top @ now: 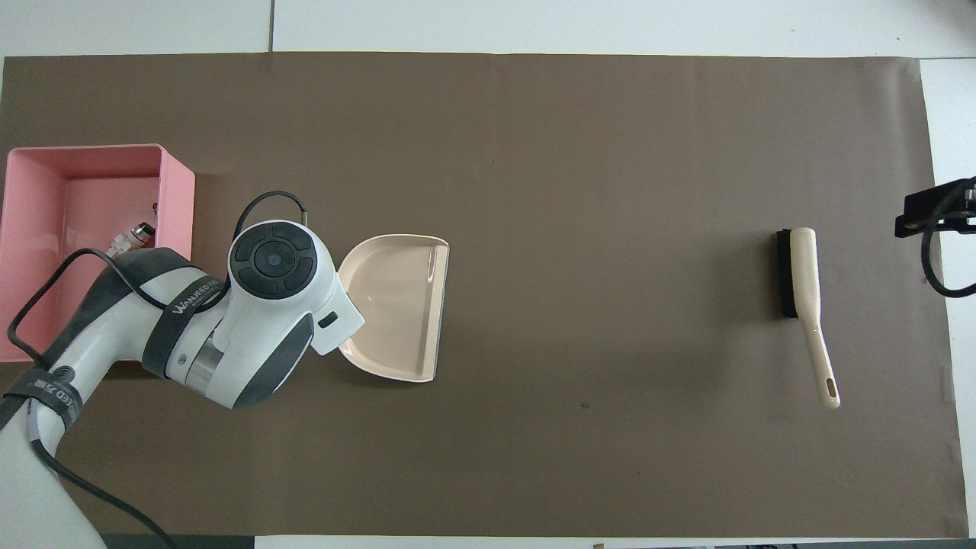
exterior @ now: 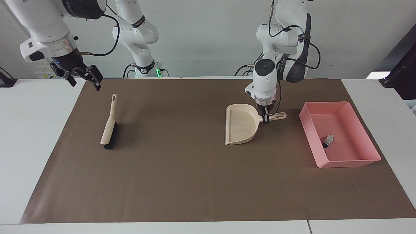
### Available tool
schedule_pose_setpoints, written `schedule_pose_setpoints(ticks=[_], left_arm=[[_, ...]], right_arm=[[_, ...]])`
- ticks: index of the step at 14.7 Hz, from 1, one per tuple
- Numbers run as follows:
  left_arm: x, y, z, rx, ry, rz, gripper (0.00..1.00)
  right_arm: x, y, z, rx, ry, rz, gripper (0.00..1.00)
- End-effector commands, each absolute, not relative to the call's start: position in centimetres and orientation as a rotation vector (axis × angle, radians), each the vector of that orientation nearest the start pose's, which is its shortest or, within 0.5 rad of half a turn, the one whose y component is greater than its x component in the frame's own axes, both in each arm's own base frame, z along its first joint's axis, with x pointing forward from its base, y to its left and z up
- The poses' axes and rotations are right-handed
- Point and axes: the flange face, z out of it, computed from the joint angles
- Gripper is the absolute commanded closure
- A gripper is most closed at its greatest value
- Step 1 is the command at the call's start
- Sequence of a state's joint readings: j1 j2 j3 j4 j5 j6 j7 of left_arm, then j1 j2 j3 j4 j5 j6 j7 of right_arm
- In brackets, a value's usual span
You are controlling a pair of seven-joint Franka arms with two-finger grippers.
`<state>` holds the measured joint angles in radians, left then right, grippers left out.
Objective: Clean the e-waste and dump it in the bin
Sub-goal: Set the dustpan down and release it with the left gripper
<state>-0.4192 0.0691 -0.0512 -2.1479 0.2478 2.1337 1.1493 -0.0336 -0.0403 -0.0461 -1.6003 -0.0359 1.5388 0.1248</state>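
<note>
The pink bin (exterior: 347, 161) (top: 30, 229) sits at the left arm's end of the brown mat. Two small pieces of e-waste lie in it, one white (exterior: 331, 137) (top: 122, 242) and one dark (exterior: 325, 144). My left gripper (exterior: 266, 119) is shut on the handle of the beige dustpan (exterior: 240, 125) (top: 396, 305), which lies level and low on the mat beside the bin, toward the mat's middle. In the overhead view the arm's wrist hides this gripper. My right gripper (exterior: 85, 79) hangs open and empty high by the middle of the mat's end edge, near the brush's bristle end.
A beige brush (exterior: 109, 125) (top: 804, 282) with black bristles lies on the mat at the right arm's end. The brown mat (exterior: 182, 182) covers most of the white table. Only the tip of the right gripper (top: 926, 221) shows at the overhead view's edge.
</note>
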Motion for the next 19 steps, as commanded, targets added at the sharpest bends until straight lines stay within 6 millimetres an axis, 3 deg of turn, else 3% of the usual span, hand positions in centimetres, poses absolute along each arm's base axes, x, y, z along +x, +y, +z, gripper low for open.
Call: schedule_pose_setpoints(ticks=[1,8,9,10,13,14,16,19], left_arm=[[47.9,-24.3,35.8,-1.930,2.279,0.160,1.00],[47.5,-24.5,34.7,-1.964,2.289,0.183,0.99],[47.4,-24.6,34.7,-1.965,2.288,0.193,0.91],[47.0,-25.0,34.8,-1.952,2.297,0.193,0.74],[46.8,-25.8,35.4,-1.939,2.304,0.182,0.57],[46.7,-25.6,35.9,-1.966,2.278,0.186,0.46],[46.6,-25.2,37.1,-2.052,2.191,0.196,0.10],[46.4,-24.2,39.0,-2.146,2.086,0.185,0.03]], right_arm=[[53.5,-5.0,62.6,-3.155,0.309,0.041,0.00],[53.4,-5.0,62.6,-3.155,0.309,0.041,0.00],[53.4,-5.0,62.7,-3.155,0.309,0.038,0.00],[53.4,-5.0,62.8,-3.156,0.309,0.036,0.00],[53.4,-5.0,62.7,-3.155,0.309,0.038,0.00],[53.4,-5.0,62.7,-3.155,0.309,0.038,0.00],[53.4,-5.0,62.7,-3.155,0.309,0.038,0.00],[53.4,-5.0,62.7,-3.155,0.309,0.038,0.00]])
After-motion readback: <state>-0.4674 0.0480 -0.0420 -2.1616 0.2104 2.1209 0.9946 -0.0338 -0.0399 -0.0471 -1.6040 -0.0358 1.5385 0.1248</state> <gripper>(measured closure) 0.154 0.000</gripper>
